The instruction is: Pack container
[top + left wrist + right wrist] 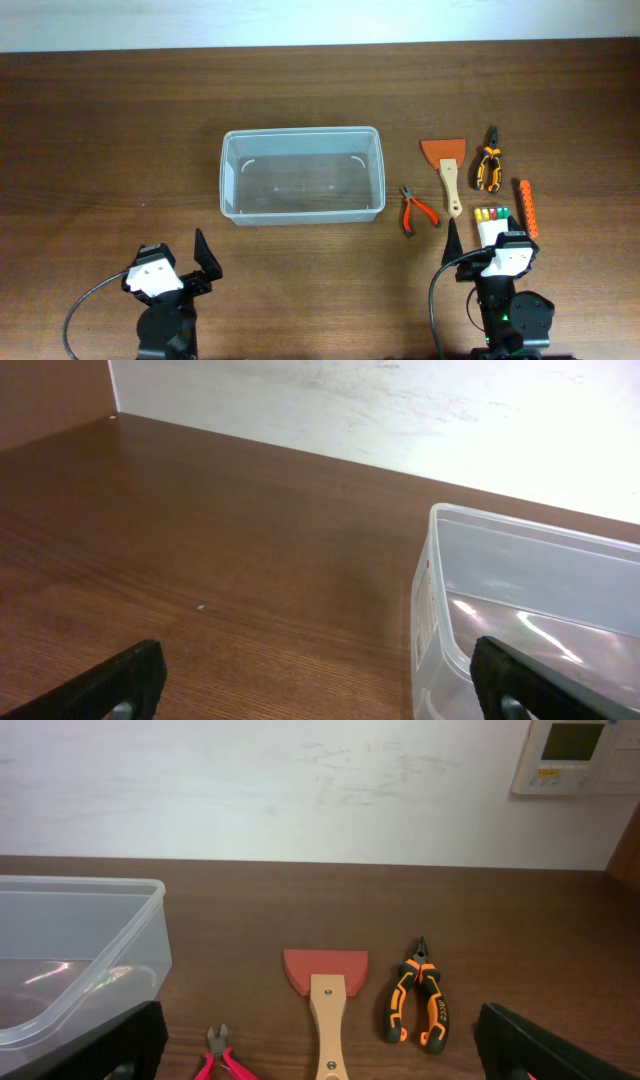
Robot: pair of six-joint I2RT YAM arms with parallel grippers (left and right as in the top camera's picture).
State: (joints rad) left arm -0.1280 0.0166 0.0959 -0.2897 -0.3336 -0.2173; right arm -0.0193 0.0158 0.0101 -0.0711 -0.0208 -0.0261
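Observation:
The clear plastic container (301,175) stands empty at the table's middle; it also shows in the left wrist view (520,610) and the right wrist view (70,960). Right of it lie red-handled cutters (417,211) (222,1058), a scraper with an orange-red blade and wooden handle (447,170) (326,990), orange-and-black pliers (488,165) (417,1000), an orange tool (527,207) and a set of coloured bits (491,216). My left gripper (190,262) (320,690) is open and empty near the front edge. My right gripper (490,245) (320,1055) is open and empty, just before the tools.
A white wall runs behind the table's far edge, with a wall controller (572,755) at the upper right. Bare brown tabletop (110,150) lies left of the container.

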